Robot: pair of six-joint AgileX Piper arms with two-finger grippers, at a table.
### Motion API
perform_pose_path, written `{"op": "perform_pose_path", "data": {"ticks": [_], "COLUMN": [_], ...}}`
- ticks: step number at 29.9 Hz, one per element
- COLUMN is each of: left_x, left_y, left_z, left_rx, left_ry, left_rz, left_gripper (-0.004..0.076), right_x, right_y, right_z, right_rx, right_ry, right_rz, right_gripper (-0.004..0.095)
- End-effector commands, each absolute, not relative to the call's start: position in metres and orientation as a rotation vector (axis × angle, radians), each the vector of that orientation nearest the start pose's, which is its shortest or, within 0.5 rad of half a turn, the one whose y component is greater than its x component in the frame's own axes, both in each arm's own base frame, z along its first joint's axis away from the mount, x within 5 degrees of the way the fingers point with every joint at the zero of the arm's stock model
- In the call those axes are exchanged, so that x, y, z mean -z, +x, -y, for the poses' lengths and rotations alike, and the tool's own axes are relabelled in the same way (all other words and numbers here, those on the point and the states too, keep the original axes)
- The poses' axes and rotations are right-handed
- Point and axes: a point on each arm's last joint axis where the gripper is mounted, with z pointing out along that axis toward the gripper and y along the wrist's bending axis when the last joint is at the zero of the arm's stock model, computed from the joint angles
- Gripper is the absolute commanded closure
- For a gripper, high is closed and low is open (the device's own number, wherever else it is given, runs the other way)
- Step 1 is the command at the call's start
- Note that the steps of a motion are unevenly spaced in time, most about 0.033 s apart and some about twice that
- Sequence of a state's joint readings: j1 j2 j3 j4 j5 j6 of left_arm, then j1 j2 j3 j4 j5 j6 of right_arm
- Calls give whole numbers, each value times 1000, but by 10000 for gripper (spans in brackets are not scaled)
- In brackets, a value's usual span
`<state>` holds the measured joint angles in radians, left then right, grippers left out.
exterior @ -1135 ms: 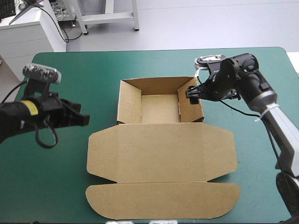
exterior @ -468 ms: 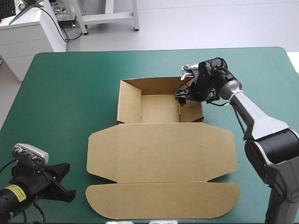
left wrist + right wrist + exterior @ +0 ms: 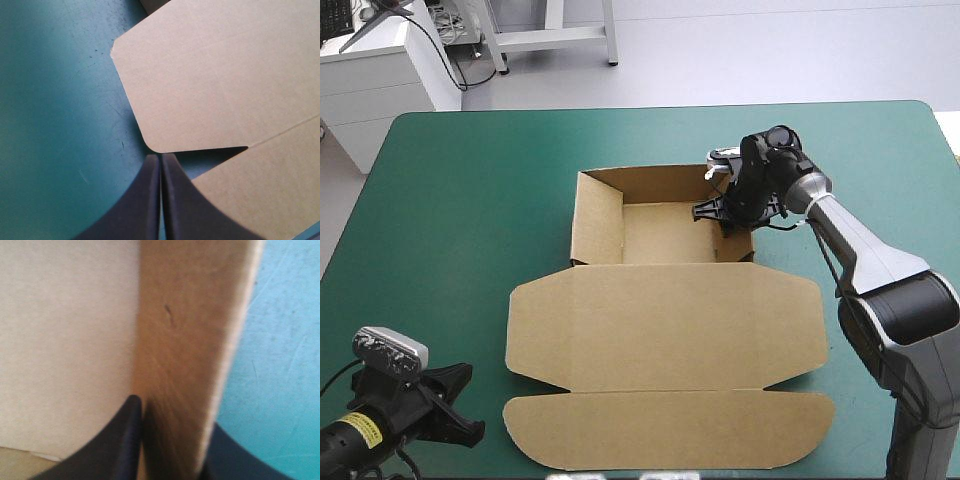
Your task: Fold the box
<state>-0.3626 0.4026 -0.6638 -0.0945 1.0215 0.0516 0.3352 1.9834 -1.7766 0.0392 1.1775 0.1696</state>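
Brown box [image 3: 665, 330]: open tray, lid flat. Right gripper [image 3: 710, 210] is closing on tray's right wall. Left gripper [image 3: 160, 157] closed, empty, beside lid's near-left flap.

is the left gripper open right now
No, the left gripper has its black fingers pressed together in one pointed arch, with the box ahead of it.

Right wrist view: the box [image 3: 190, 340] wall, blurred at close range, covers most of the outer finger [image 3: 220, 452] of the right gripper [image 3: 172, 417]. High view: that gripper's fingertips are too small to separate, and the arm behind the left gripper [image 3: 455, 408] is cut off at the bottom edge. Left wrist view: the lid [image 3: 225, 75] runs past the view's edges.
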Motion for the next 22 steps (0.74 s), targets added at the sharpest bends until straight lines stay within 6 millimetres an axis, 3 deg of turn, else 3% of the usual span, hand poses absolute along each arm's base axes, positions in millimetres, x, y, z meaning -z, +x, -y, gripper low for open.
{"op": "perform_pose_path", "data": {"ticks": [1,7,10,13,17,22], "left_x": [-330,-330,-331,-331,-331,-331], "left_y": [52,52,52,52,52,52], "left_z": [28,28,28,28,28,28], "left_rx": [308,308,309,309,309,309], "left_ry": [439,437,436,437,436,436], "left_rz": [-2136,-2129,-2126,-2128,-2126,-2123], "left_gripper": [732,732,732,732,732,732], "right_x": [-302,-310,-335,-370,-407,-418], "right_y": [393,394,395,395,388,376], "right_z": [-138,-137,-125,-90,-24,75], "right_rx": [-180,-162,-121,-71,13,80], "right_ry": [-227,-242,-219,-170,-40,273], "right_rz": [-2801,-2780,-2708,-2624,-2530,-2480], "right_gripper": [909,927,927,927,927,927]}}
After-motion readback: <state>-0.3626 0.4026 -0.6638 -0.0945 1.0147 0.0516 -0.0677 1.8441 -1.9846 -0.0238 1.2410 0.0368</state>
